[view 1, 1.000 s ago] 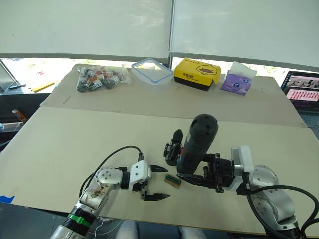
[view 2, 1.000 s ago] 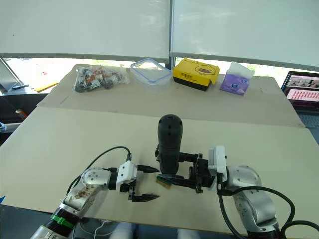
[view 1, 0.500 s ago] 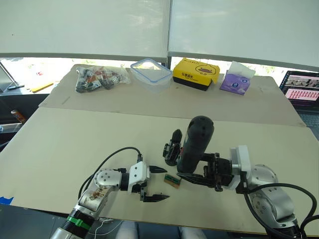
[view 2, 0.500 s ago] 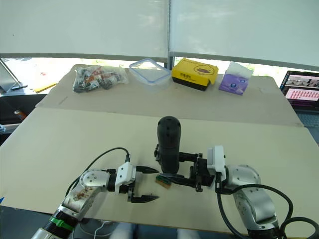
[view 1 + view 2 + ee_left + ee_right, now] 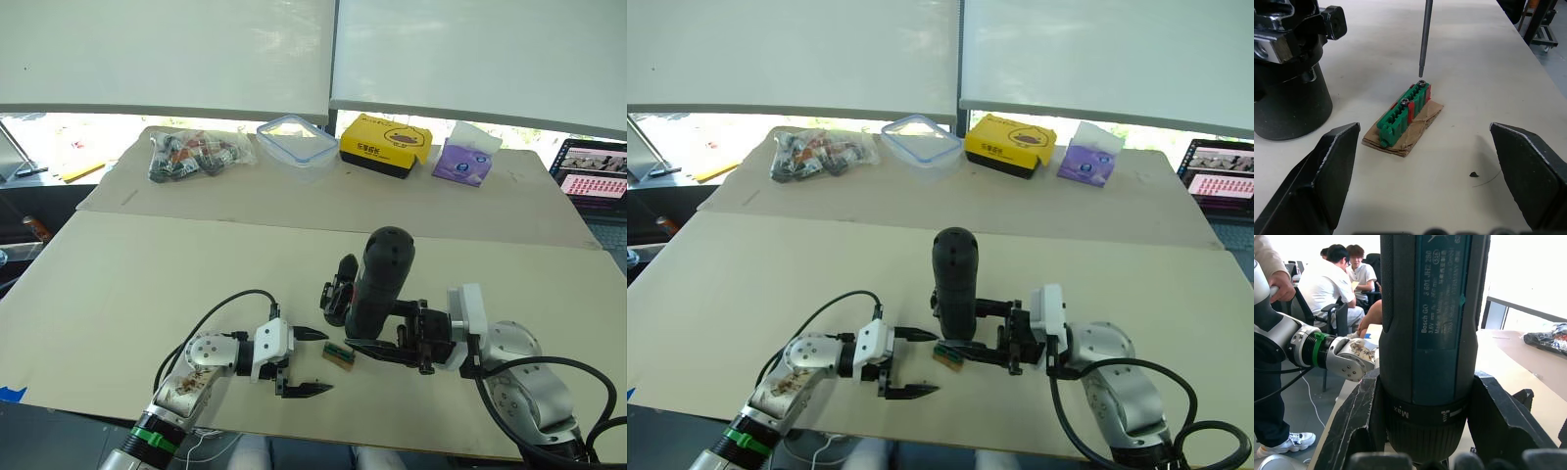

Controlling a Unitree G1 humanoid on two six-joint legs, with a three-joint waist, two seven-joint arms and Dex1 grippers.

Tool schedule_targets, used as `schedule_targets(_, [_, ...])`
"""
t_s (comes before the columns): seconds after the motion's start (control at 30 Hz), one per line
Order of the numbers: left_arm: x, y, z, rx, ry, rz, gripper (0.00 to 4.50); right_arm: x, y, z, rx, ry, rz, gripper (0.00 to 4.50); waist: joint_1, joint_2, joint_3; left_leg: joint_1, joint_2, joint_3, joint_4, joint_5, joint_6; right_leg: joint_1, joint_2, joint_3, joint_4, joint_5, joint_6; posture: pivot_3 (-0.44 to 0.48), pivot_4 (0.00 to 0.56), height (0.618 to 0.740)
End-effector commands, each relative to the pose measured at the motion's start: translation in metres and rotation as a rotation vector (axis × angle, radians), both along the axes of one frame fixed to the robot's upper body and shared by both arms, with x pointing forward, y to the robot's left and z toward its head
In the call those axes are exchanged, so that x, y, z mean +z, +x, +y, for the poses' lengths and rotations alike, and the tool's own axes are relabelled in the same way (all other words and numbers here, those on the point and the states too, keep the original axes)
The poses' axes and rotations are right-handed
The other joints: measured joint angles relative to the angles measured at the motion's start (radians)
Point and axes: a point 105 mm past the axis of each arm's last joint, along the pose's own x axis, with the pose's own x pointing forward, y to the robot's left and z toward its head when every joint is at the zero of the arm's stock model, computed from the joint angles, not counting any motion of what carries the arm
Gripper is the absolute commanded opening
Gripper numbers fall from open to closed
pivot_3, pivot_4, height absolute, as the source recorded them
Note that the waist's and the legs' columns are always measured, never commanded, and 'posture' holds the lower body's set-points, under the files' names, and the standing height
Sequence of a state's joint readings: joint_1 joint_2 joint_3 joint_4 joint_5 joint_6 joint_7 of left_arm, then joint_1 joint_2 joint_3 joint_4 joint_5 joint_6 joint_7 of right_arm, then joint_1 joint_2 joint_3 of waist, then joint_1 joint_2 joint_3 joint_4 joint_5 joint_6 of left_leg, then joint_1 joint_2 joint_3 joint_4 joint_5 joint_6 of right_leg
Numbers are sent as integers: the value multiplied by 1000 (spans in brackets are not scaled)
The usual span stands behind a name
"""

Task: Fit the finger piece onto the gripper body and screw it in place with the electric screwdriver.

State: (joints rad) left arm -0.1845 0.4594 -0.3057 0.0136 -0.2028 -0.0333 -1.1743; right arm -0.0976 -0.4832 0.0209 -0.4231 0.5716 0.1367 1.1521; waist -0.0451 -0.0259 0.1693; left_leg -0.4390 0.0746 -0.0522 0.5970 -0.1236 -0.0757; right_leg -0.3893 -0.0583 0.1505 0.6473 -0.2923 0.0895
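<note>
Holding the electric screwdriver [image 5: 380, 279] upright, my right gripper [image 5: 377, 350] has both black fingers pressed on the tool's fat lower end, one on each side, as the right wrist view shows up close. The tool's thin metal bit [image 5: 1424, 36] points down, and its tip sits just above a screw at one end of the small green block [image 5: 1403, 113], which lies on a scrap of brown paper on the table [image 5: 147, 284]. From the head camera, that block is right below the screwdriver, near the front edge of the table. The gripper body [image 5: 339, 292] stands just beside the screwdriver at about 9 o'clock from it, and in the left wrist view I see its round black base sitting flat on the table, close to the green block but not touching it. My left gripper [image 5: 306, 360] is at about 8 o'clock from the block, and its two fingers [image 5: 1327, 166] are spread wide with nothing between them. I cannot tell where the finger piece is. At 12 o'clock, far back on the table, sit a bag of small parts [image 5: 196, 154], a clear plastic box [image 5: 297, 142], a yellow box [image 5: 387, 144] and a purple tissue pack [image 5: 466, 157]. People are sitting on chairs in the room behind my left arm.
</note>
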Motion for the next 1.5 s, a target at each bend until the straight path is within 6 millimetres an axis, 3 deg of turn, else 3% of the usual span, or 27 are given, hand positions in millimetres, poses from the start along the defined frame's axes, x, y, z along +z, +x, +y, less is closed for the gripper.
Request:
schedule_targets(0.03, [-20,-8,2,0,34,71,4500,14,-3,1,11,30,-81,1906,0,0,0,0,0,0,0,0,0,0,0,0,0,0,0,0,150,740])
schedule_targets(1.5, [-26,-10,2,7,37,74,4500,7,-4,2,20,17,-44,1906,1,3,-3,0,0,0,0,0,0,0,0,0,-1,0,0,0,150,740])
